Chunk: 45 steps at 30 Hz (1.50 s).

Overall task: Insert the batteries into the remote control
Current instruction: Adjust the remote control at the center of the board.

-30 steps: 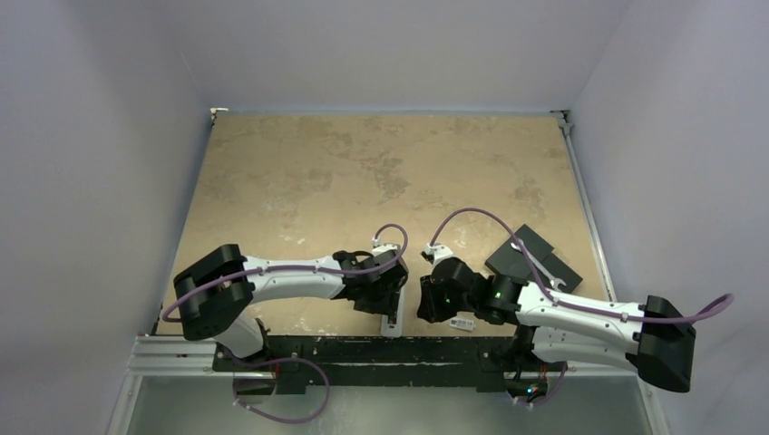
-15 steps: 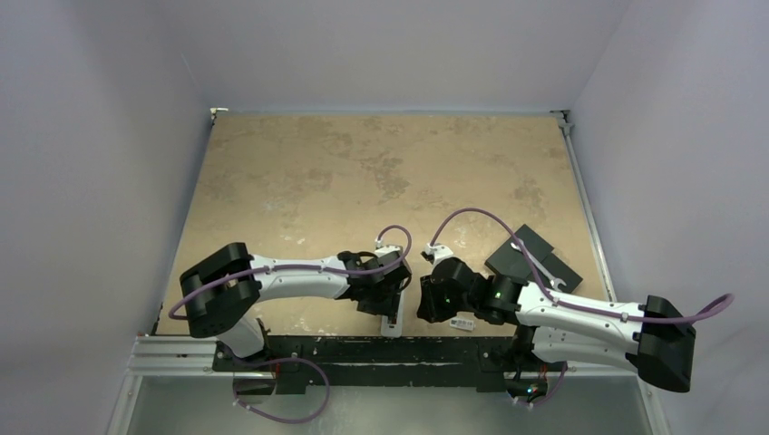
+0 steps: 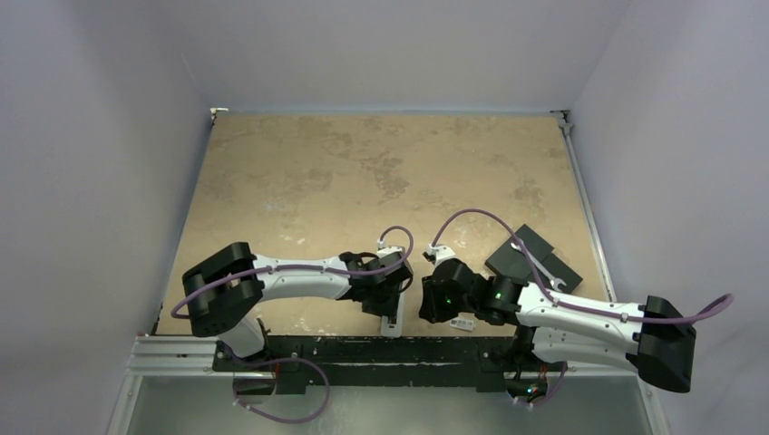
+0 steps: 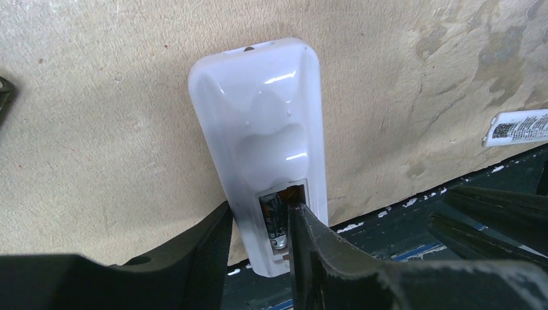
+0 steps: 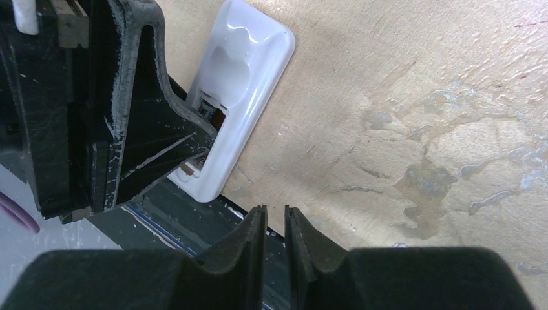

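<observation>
- Left wrist view: remote control (image 4: 262, 129) lies back up, with its compartment (image 4: 281, 219) end at 6 o'clock, partly under the left gripper (image 4: 258, 210).
- One dark battery (image 4: 274, 223) sits in the compartment's left slot. The right slot is hidden under a finger (image 4: 310, 258), so its contents can't be told.
- Left gripper jaws stand part-way apart around the battery end. One finger is beside the remote control's left edge and the other is on the compartment; no clear pinch on anything.
- Top external: the left gripper covers most of the remote control, so only its white near end shows (image 3: 392, 323). The battery is too small to make out there.
- Right gripper (image 5: 274, 216) has its jaws almost together, a thin slit with nothing in it. It is at 3 o'clock of the remote control and not touching it.
- White labelled piece (image 4: 517, 127) lies on the table at 3 o'clock of the remote control, cut off by the frame; print unreadable.
- Black blocks (image 3: 535, 258) sit at 4 o'clock on the table (image 3: 363, 181), with a purple cable (image 3: 472, 216) crossing over them.
- The remote control's near end overhangs the table's 6 o'clock edge above the dark front rail (image 3: 363, 349).
- The two grippers face each other closely. Room to move lies toward 12 o'clock.
</observation>
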Available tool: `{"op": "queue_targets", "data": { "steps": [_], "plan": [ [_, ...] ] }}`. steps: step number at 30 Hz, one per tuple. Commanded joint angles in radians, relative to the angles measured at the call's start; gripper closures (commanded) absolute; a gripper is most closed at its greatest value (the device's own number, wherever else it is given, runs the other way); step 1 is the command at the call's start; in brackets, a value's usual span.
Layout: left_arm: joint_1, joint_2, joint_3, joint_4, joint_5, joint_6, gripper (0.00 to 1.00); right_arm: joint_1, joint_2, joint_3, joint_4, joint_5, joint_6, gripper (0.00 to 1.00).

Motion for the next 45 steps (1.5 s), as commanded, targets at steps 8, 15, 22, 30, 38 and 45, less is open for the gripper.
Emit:
{"op": "queue_targets", "data": {
  "steps": [8, 15, 22, 30, 38, 45],
  "plan": [
    [-0.01, 0.041, 0.038, -0.035, -0.086, 0.09, 0.66, 0.003, -0.028, 0.038, -0.041, 0.025, 0.002, 0.66],
    [-0.01, 0.042, 0.118, -0.098, -0.125, 0.156, 0.57, 0.003, -0.026, 0.066, -0.064, 0.043, -0.01, 0.57],
    [-0.01, 0.013, 0.159, -0.164, -0.167, 0.185, 0.45, 0.003, -0.027, 0.086, -0.083, 0.064, -0.019, 0.56],
    [-0.01, -0.073, 0.153, -0.223, -0.184, 0.18, 0.44, 0.003, 0.001, 0.106, -0.079, 0.069, -0.033, 0.55],
    [-0.01, -0.209, 0.081, -0.268, -0.23, 0.129, 0.43, 0.003, 0.055, 0.076, -0.005, -0.008, -0.041, 0.72],
    [-0.009, -0.296, 0.017, -0.256, -0.253, 0.095, 0.43, 0.003, 0.115, 0.04, 0.079, -0.045, -0.032, 0.94]
  ]
}}
